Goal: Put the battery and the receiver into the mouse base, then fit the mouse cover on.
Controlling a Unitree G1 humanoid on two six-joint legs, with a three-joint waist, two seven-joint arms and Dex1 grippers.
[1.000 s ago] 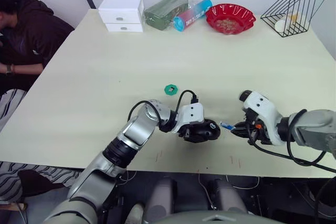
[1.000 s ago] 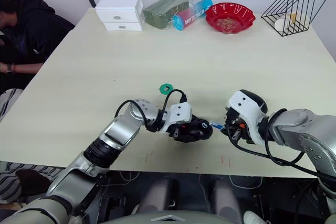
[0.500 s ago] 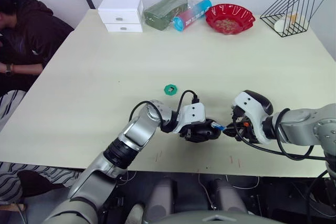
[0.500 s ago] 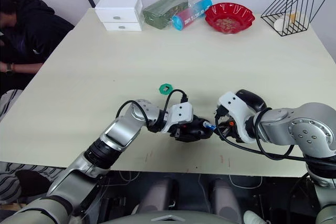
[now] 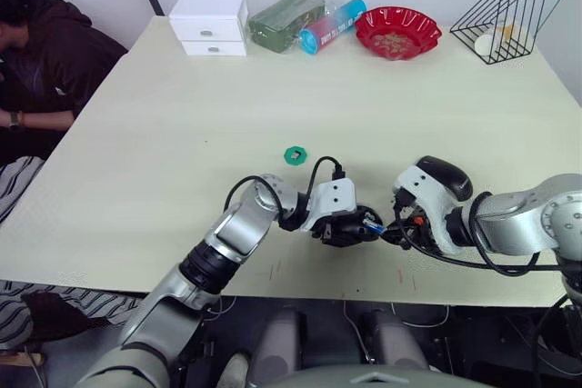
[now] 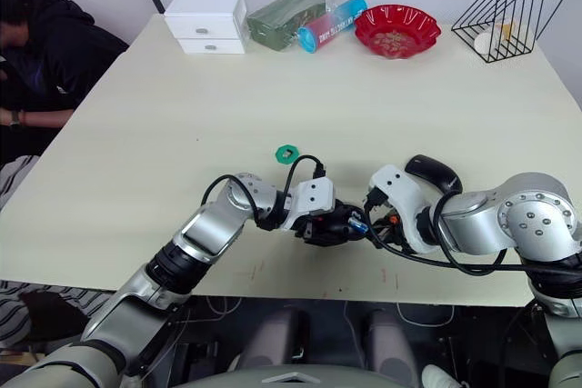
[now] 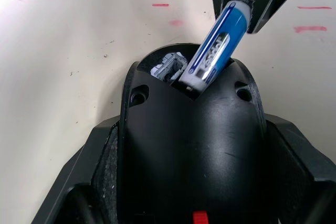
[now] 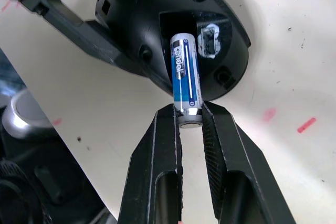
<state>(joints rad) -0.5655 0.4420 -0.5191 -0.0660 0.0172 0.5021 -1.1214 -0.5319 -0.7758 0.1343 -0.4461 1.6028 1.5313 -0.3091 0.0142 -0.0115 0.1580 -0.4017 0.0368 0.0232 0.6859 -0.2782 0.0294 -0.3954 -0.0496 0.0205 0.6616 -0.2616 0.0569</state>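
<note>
The battery [image 8: 186, 83], light, rigid and slick, I pinch by its rear end in my right gripper [image 8: 189, 123], nose in the mouse base [image 7: 191, 150], which my left gripper [image 5: 329, 223] clamps.

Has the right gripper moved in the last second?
Yes. The right gripper shifted toward the robot's left, closing on the mouse base and bringing the battery onto it.

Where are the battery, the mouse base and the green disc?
battery [image 8: 186, 81]: right wrist view, blue label mid-body.
mouse base [image 7: 194, 150]: left wrist view, smooth black top.
green disc [image 5: 295, 154]: left eye view, its middle.
</note>
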